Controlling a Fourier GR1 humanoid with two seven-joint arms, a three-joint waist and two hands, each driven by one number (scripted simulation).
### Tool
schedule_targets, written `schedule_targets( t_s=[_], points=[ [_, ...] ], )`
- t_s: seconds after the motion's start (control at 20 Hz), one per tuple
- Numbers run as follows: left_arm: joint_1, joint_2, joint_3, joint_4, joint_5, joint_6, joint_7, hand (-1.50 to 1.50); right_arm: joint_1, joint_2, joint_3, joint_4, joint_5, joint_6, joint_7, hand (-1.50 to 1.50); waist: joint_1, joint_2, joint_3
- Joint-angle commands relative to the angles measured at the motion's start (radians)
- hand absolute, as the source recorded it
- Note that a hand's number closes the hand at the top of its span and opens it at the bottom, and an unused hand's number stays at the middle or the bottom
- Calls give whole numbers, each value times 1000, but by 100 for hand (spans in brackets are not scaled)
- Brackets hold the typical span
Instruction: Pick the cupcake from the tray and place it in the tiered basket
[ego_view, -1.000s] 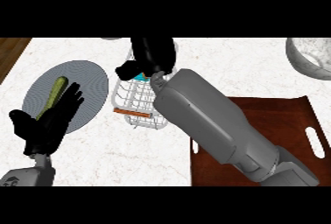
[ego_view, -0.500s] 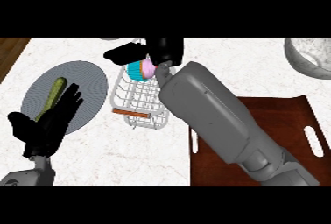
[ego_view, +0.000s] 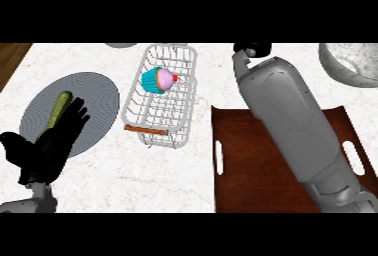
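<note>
The cupcake (ego_view: 159, 80), with a teal wrapper, pink frosting and a red top, lies on its side in the upper part of the white wire tiered basket (ego_view: 193, 96). Nothing is touching it. My right forearm runs up over the brown tray (ego_view: 251, 170), and only a black sliver of the right hand (ego_view: 251, 49) shows at the top edge, to the right of the basket. At the lower left my left hand (ego_view: 52, 145) rests open with its fingers up, overlapping the grey plate.
A grey plate (ego_view: 100, 100) at the left carries a long green vegetable (ego_view: 56, 110). A speckled bowl (ego_view: 353, 64) stands at the top right. The basket has a small brown handle (ego_view: 145, 129) at its near end. Wooden floor shows past the counter's top-left corner.
My right hand has let go of the cupcake and drawn back to the right, off the basket. The cupcake stays in the basket. The left hand has not moved.
</note>
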Motion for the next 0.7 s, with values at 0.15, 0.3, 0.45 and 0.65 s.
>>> schedule_targets(
  t_s=[0.15,0.3,0.45,0.65],
  points=[
    [-3,-28,-4,-1,-19,34,12,0,151,-171,-129,-189,-45,43,36,-150,-20,-4,0],
    [11,13,26,-33,16,-9,31,0,169,-272,-212,-256,-109,132,78,-150,-13,-4,0],
    [-66,2,33,70,14,-8,10,0,291,-314,-260,-308,-153,192,0,-150,-14,1,0],
    [-27,-22,1,-7,-6,5,24,0,345,-420,-393,-298,-271,329,-48,-150,-4,1,0]
  ],
)
